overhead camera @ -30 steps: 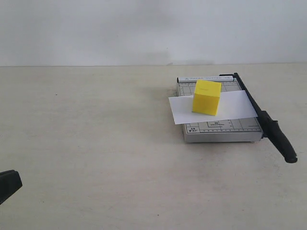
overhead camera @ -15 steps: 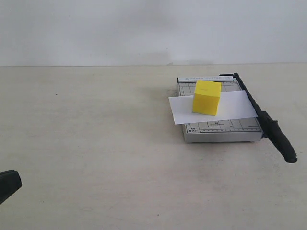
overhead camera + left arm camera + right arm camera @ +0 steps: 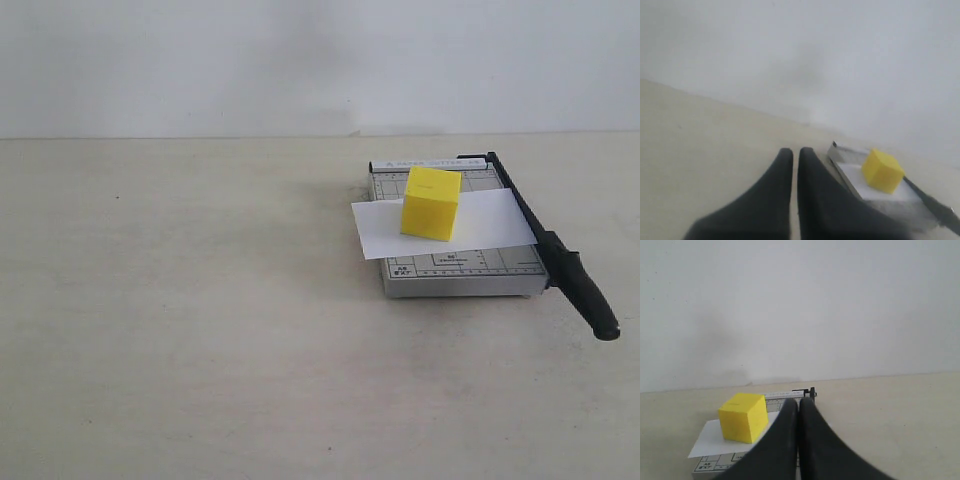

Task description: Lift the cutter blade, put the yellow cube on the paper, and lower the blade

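The yellow cube stands on the white paper, which lies across the grey trimmer base. The cutter blade lies flat along the base's right edge, its thick handle past the front corner. Neither gripper shows in the exterior view. In the left wrist view my left gripper is shut and empty, well away from the cube. In the right wrist view my right gripper is shut on nothing, pulled back from the trimmer, with the cube and paper beyond its fingers.
The trimmer sits on a pale beige table in front of a plain white wall. The blade's hinge post shows at the trimmer's far corner.
The left gripper's dark tip, seen at the exterior view's lower left edge, has moved out of that view. Cube, paper and blade have not moved.
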You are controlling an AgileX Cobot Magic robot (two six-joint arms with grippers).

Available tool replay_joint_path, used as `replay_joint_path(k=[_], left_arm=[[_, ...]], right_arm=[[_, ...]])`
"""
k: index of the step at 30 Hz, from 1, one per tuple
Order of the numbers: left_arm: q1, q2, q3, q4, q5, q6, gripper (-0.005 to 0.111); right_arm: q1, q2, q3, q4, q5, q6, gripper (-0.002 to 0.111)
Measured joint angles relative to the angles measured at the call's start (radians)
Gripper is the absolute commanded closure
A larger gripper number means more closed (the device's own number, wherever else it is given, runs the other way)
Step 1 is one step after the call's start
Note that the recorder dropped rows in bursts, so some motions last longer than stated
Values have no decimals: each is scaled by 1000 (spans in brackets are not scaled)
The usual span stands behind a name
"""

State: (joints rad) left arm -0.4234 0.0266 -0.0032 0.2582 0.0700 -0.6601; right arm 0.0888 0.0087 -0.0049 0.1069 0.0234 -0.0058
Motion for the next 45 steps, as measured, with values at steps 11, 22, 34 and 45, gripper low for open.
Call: replay_joint_path(k=[11,22,34,45], left_arm=[[370,-23,0,0,-2,0,102],[459,-23,0,8,103,15,102],[459,-23,3,26,314,218,102],[459,-23,3,19,312,235,102]], right_arm=[[-111,-2,0,-34,6,0,109],[-167,-2,0,-34,6,0,109],[-167,-2,0,-34,8,0,109],[-167,-2,0,-34,8,0,109]])
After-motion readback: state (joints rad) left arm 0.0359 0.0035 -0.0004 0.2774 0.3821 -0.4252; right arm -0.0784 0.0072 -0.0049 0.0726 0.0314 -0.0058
